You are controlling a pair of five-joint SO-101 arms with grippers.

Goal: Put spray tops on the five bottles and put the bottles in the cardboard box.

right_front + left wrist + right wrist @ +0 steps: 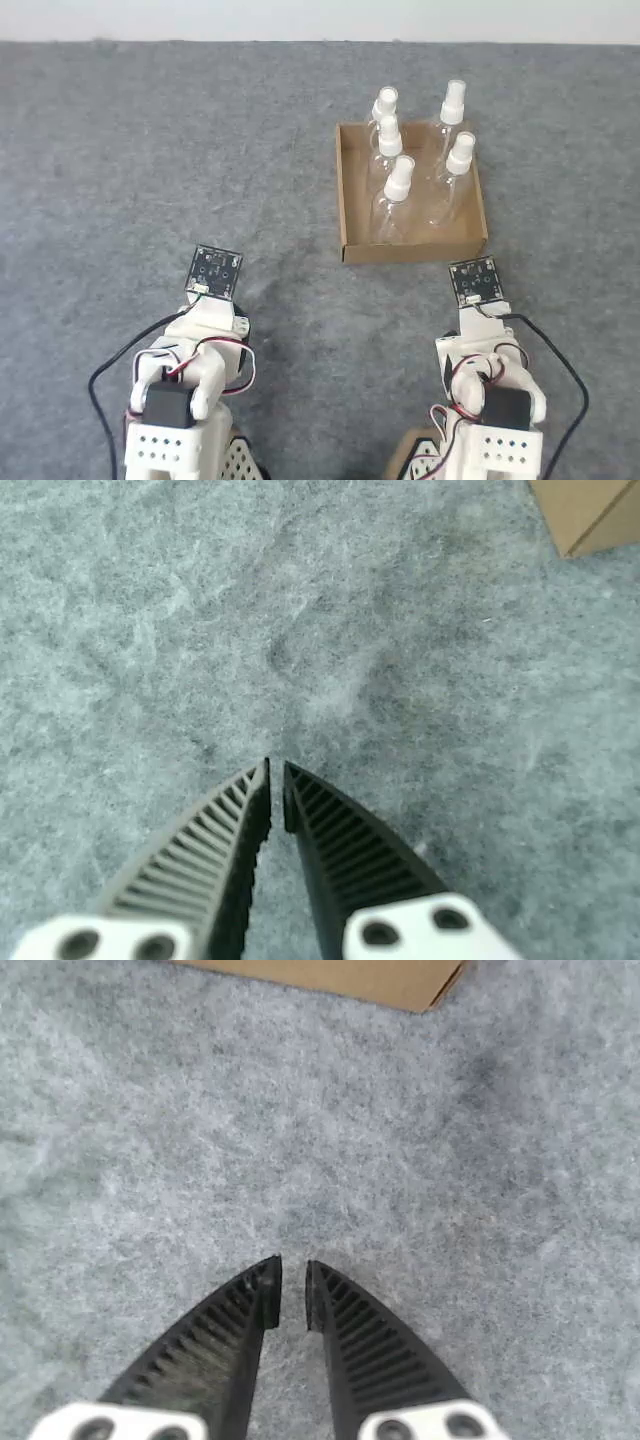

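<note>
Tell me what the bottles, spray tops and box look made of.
Bottles: probably clear, glossy plastic, since the brown behind shows through them.
Spray tops: opaque white, smooth, likely plastic.
Cardboard box: plain brown cardboard, matte, with thin raw-cut walls.

A shallow, open-topped cardboard box [412, 250] sat on the table [150, 150], to the right of its middle. Five clear bottles stood upright inside it, each capped with a white spray top [399, 178]. Three lined the left side: the far left bottle [385, 105], the middle left bottle [386, 145] and the near left bottle [391, 210]. The far right bottle [450, 115] and the near right bottle [450, 185] stood along the right side.
</note>
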